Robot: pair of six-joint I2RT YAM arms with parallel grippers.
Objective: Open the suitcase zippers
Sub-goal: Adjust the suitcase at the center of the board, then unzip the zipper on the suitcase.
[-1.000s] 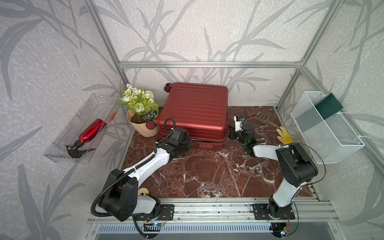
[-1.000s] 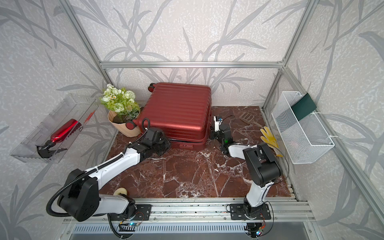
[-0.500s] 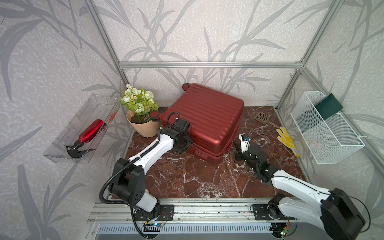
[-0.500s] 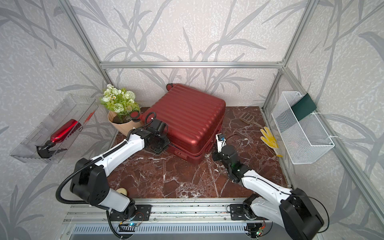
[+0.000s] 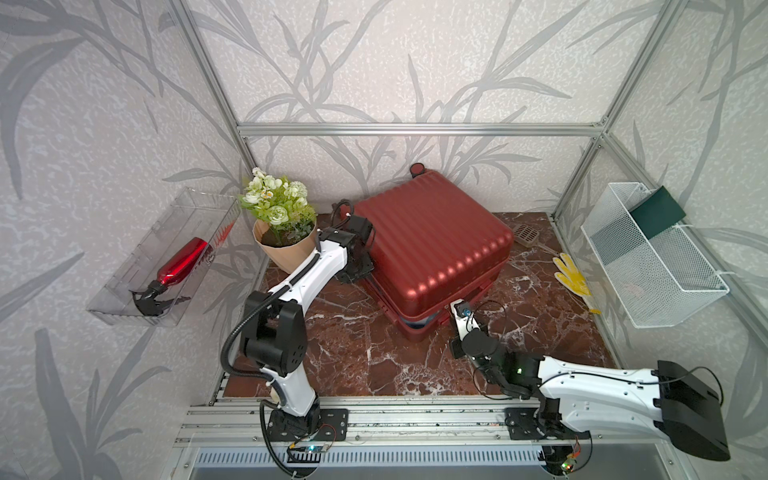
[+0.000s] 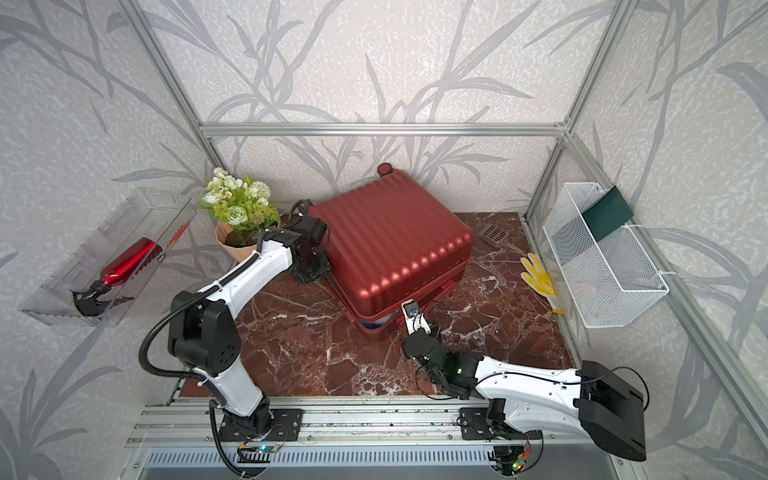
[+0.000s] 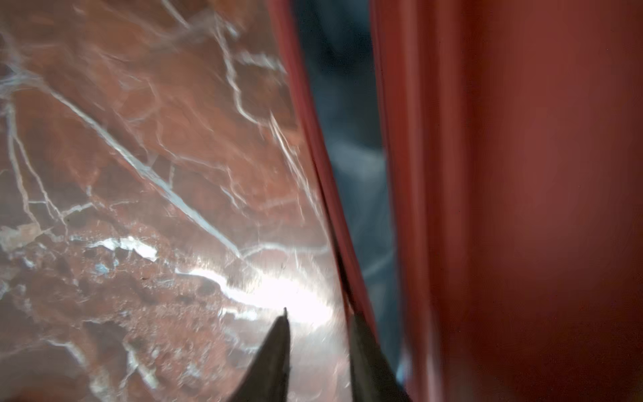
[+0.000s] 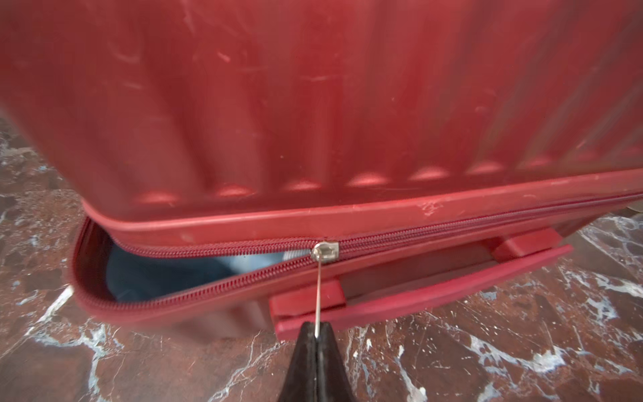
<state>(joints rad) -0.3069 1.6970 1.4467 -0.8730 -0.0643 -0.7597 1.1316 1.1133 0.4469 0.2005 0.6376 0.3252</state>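
1. Suitcase [image 5: 432, 245]: dark red, ribbed, lying flat on the bench [image 5: 345, 332], back centre. Change: a second ago it sat square to the rear wall. Now it is turned, with one corner pointing at the front rail.
2. Zippers [image 8: 435, 231]: the track is parted from the near corner up to the slider [image 8: 325, 251] and joined beyond it. Pale blue lining [image 8: 146, 275] shows in the gap. It also shows at the near corner in both top views; no blue could be made out at the seam a second ago.
3. Right gripper [image 8: 316, 336]: closed tight on the thin metal pull [image 8: 317, 296], which is drawn taut from the slider. Change: the arm reached in from the case's right side before. Now it lies low across the front, at the near corner.
4. Left gripper [image 7: 322, 323]: fingers a little apart, with only bench showing between them. One finger [image 7: 362, 348] sits at the lower shell's edge; whether it touches cannot be told through the blur. Change: moved from the case's front-left corner to its left side, beside the flower pot [image 5: 284, 245].
5. Surrounds, unmoved: red spray bottle [image 5: 183, 262] in the clear wall tray [image 5: 120, 311]; yellow glove [image 5: 571, 276]; white wire basket [image 5: 665, 291].
6. Hard to make out: the left wrist view is blurred. The left gripper's fingers are hidden under its wrist in both top views. The track along the far sides is out of sight.
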